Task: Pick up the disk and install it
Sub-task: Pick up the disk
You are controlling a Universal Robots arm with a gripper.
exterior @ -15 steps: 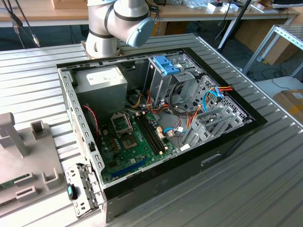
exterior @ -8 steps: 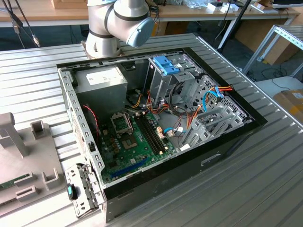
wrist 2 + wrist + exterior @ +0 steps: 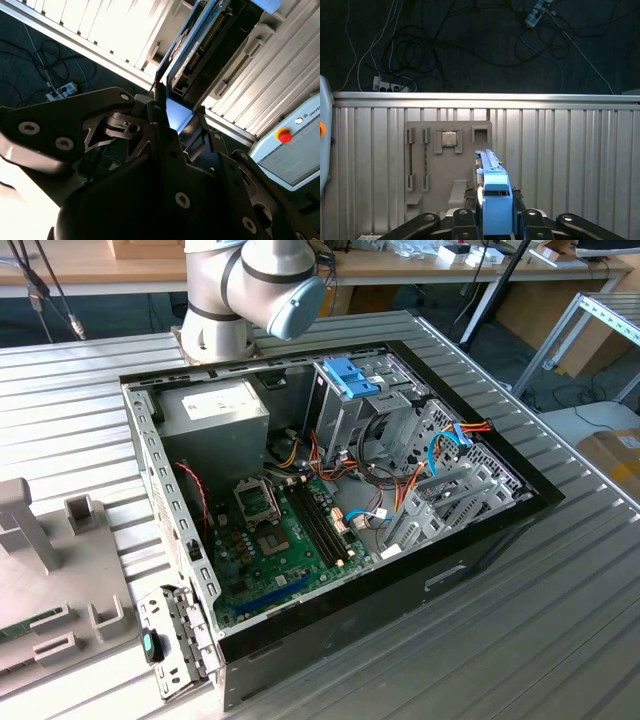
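— At the claw [image 3: 497,216], what is recorded?
— The jaws are closed on the disk [image 3: 495,192] at its blue rail end. The disk is held edge-on and is judged clear of the table [image 3: 570,160]. Beyond it a tray [image 3: 445,170] lies on the table, and cables [image 3: 420,55] are seen on the floor farther off.
— How is the carry best done?
— The clamp should be kept firm and the disk square, since it is gripped at one end and could pivot. Wires [image 3: 318,455] beside the cage [image 3: 340,425] could be snagged.
— What differs between views?
— The case [image 3: 400,605] and cage are given in the exterior view. The grip is shown in both wrist views, and the disk's flat side in the second wrist view.
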